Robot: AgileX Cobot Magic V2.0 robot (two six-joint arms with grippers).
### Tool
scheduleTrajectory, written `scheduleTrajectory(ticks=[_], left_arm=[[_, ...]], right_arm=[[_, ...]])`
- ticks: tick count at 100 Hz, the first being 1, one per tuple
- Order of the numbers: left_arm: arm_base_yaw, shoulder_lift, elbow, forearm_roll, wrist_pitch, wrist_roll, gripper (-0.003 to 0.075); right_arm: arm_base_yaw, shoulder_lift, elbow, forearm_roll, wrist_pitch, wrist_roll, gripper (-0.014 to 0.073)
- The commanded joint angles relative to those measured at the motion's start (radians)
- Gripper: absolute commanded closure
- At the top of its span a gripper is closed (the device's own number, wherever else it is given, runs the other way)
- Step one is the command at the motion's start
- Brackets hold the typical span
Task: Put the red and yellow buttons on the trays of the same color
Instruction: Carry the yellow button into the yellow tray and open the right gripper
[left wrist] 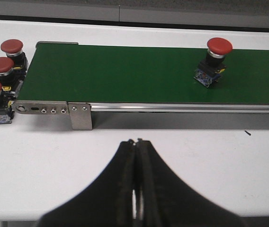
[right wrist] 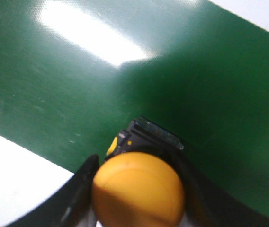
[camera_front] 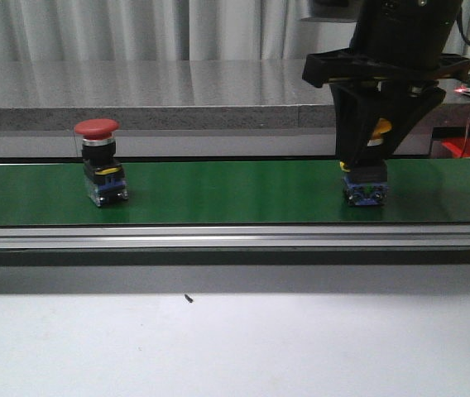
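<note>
Fingers around the yellow button

Right gripper [camera_front: 369, 157] stands over the green belt [camera_front: 235, 192] near its right end, fingers closed on the yellow button [right wrist: 138, 191]. Red button [camera_front: 100, 161] stands upright toward the belt's left end. Left gripper [left wrist: 137, 142] hangs pressed together, holding nothing.

Left of centre on the belt [camera_front: 235, 194]: one button [camera_front: 100, 162]. Right of centre: another button [camera_front: 366, 178], under the claw [camera_front: 373, 145].

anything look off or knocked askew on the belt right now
Nothing is spilled or damaged. The red button stands upright on the green belt, turned slightly askew. The right gripper straddles the upright yellow button.
</note>
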State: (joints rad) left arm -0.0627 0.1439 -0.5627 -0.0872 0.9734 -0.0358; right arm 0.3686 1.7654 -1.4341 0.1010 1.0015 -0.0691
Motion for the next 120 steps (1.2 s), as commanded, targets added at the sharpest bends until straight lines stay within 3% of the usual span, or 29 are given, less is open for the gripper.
scheduleTrajectory(ticks=[1, 23, 68, 98, 120], left_arm=[[-0.009, 0.015, -0.024, -0.007, -0.072, 0.002, 0.074], [-0.009, 0.015, -0.024, -0.007, -0.072, 0.002, 0.074], [-0.009, 0.015, -0.024, -0.007, -0.072, 0.002, 0.074], [-0.009, 0.015, -0.024, -0.008, -0.072, 0.002, 0.074], [-0.009, 0.015, -0.024, -0.008, -0.072, 0.002, 0.074]], right_arm=[[-0.009, -0.071, -0.034, 0.0, -0.032, -0.006, 0.041], [-0.1, -0.161, -0.032, -0.003, -0.014, -0.002, 0.041], [-0.482, -0.216, -0.023, -0.009, 0.093, 0.012, 0.041], [-0.682, -0.216, 0.09, -0.009, -0.013, 0.069, 0.041], [-0.746, -0.212, 0.197, -0.008, -0.158, 0.097, 0.041]])
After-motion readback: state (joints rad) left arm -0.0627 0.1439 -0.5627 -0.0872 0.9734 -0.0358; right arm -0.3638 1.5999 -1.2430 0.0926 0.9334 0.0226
